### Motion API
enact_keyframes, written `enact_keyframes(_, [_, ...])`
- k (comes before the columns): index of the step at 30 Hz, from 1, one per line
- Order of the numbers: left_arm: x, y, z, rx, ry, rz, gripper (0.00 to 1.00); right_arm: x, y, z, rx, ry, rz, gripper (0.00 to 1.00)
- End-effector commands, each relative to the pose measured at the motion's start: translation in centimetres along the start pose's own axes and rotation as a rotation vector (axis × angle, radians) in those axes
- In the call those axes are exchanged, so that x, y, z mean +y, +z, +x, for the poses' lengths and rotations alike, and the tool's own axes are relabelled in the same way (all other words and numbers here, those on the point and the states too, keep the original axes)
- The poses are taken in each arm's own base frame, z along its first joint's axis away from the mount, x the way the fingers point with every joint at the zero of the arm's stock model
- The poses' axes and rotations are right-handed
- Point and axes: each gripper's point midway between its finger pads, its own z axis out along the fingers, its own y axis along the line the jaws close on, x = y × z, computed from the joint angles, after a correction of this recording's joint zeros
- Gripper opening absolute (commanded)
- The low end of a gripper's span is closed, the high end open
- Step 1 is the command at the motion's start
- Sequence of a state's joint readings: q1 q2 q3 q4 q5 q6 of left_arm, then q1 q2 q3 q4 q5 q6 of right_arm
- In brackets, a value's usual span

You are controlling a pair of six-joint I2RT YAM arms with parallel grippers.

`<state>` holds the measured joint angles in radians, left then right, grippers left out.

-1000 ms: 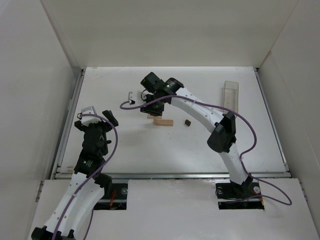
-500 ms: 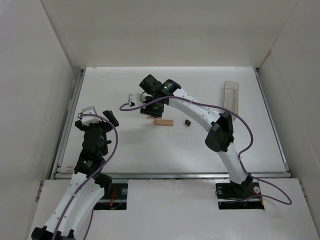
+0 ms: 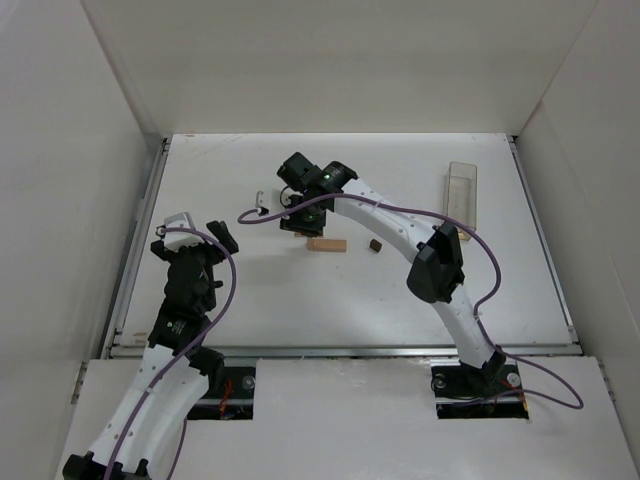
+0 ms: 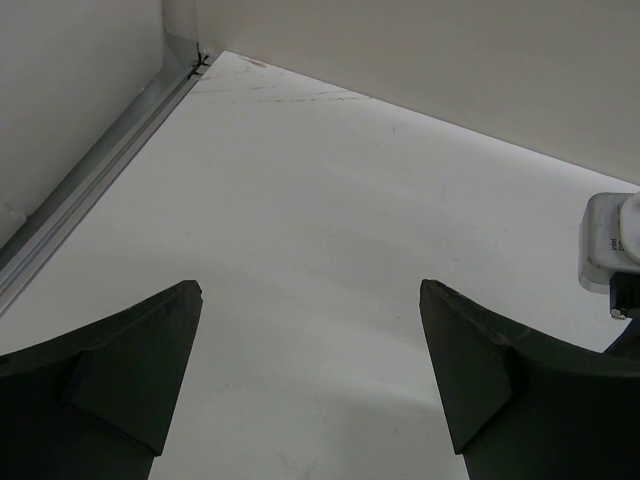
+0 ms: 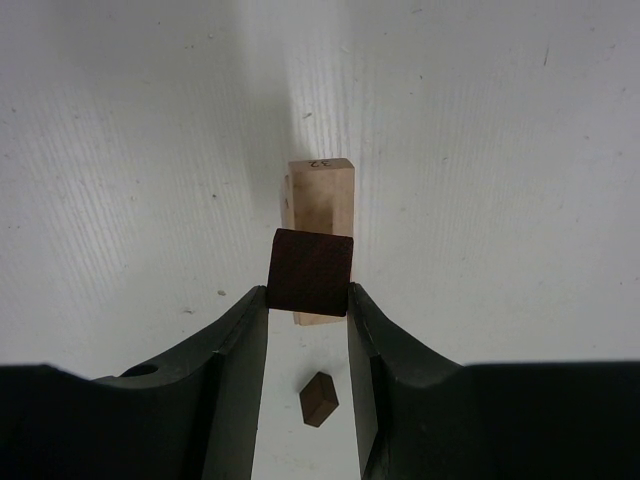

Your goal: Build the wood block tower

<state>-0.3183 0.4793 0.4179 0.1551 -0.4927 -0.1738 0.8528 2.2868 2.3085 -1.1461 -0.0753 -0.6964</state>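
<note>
My right gripper is shut on a dark reddish-brown square block and holds it over a light tan bar lying on the white table. I cannot tell whether block and bar touch. A small dark roof-shaped piece lies on the table under the fingers. In the top view the right gripper is at the left end of the tan bar, with the small dark piece to the right. My left gripper is open and empty at the left, also in its wrist view.
A clear plastic box stands at the back right. White walls surround the table, with a metal rail along the left edge. A white part beside the right wrist shows at the right of the left wrist view.
My right gripper has moved slightly down with the dark block in it. The left arm has not moved.
</note>
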Motion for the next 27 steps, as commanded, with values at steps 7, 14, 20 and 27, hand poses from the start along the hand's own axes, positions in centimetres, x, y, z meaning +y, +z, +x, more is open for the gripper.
enact_keyframes(7, [-0.14, -0.02, -0.08, -0.017, -0.013, 0.013, 0.88, -0.42, -0.07, -1.83, -0.053, -0.063, 0.021, 0.0])
enact_keyframes(14, [-0.29, -0.14, -0.27, -0.023, -0.017, 0.024, 0.88, -0.46, -0.05, -1.94, -0.059, -0.103, 0.015, 0.0])
enact_keyframes(20, [-0.45, -0.15, -0.23, -0.021, -0.017, 0.033, 0.88, -0.75, -0.49, -2.13, -0.065, -0.153, 0.022, 0.0])
enact_keyframes(27, [-0.45, -0.15, -0.23, -0.021, -0.017, 0.033, 0.88, -0.66, -0.47, -2.23, -0.071, -0.162, 0.016, 0.0])
